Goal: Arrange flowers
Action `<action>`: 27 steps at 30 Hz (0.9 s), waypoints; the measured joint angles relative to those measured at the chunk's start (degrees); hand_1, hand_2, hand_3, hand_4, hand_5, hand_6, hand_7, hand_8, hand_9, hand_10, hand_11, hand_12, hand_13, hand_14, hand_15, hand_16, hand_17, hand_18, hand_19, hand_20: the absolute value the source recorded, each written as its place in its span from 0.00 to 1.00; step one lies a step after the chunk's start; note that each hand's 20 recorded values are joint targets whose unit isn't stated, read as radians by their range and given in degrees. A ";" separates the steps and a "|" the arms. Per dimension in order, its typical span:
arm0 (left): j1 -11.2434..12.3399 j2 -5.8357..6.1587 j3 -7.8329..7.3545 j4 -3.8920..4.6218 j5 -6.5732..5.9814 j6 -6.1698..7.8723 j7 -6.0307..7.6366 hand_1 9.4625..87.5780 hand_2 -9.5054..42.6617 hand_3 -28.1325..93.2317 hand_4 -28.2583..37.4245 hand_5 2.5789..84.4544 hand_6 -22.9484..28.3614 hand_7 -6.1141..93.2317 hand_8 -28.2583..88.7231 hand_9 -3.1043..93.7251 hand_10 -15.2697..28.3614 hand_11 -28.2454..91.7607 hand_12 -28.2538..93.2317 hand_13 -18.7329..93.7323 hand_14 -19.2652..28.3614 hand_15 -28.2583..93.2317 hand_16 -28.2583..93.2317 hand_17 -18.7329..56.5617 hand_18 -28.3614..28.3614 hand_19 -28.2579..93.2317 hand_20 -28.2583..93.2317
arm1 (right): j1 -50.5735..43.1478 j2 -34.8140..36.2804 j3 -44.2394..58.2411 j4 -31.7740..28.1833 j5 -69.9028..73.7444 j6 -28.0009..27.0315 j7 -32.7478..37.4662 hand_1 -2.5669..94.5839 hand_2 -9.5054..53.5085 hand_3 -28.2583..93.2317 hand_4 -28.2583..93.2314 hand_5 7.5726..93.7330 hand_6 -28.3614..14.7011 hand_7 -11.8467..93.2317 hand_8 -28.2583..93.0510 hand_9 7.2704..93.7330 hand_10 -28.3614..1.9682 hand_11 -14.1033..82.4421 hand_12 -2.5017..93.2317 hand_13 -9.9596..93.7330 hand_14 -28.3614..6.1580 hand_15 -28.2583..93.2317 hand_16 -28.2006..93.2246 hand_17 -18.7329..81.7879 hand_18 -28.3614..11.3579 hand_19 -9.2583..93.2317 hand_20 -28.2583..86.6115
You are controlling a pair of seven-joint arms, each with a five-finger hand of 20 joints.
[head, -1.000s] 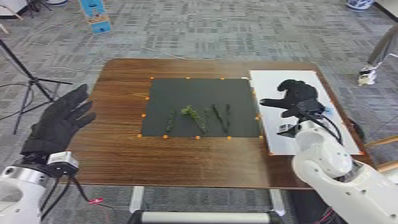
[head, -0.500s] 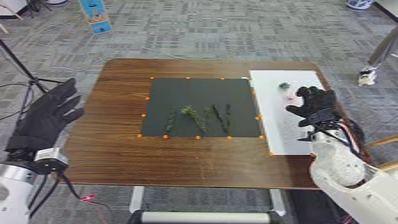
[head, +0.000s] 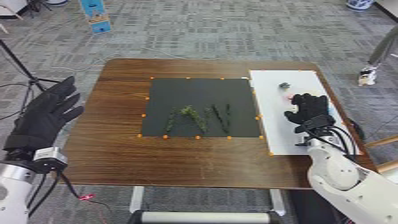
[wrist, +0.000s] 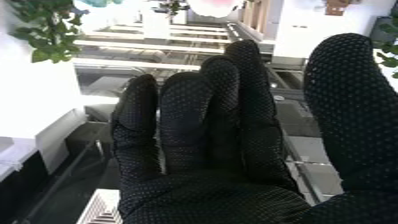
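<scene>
Slender, leafy green sprigs (head: 188, 111) lie on the flat, dark mat (head: 200, 90), left of the right hand (head: 311, 107), its dimpled black fabric fingers partly curled, thumb apart.

Grey patterned carpet (head: 204, 35) surrounds the brown wooden tabletop (head: 115, 150), whose white legs (head: 137, 197) show at five and seven o'clock. In the head view a black tripod (head: 31, 80) stands at ten o'clock, a blue board (head: 95, 15) at eleven, a blue-and-white pot (head: 360, 4) at one. The wrist view shows bright strip lights (wrist: 151, 46) and leafy greenery (wrist: 44, 30).
</scene>
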 measured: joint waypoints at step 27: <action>0.03 0.42 0.24 0.00 -0.01 -0.74 -0.01 0.25 0.00 0.72 0.00 0.25 0.48 0.21 0.16 0.20 0.54 0.32 0.38 0.28 0.63 0.31 0.28 0.12 0.78 0.52 0.29 | 7.07 3.32 -5.85 1.81 -0.20 -9.96 -0.25 0.42 0.00 0.85 0.00 0.54 0.64 0.48 0.11 0.49 0.51 0.75 0.52 0.60 0.52 0.87 0.58 0.44 0.24 0.83 0.70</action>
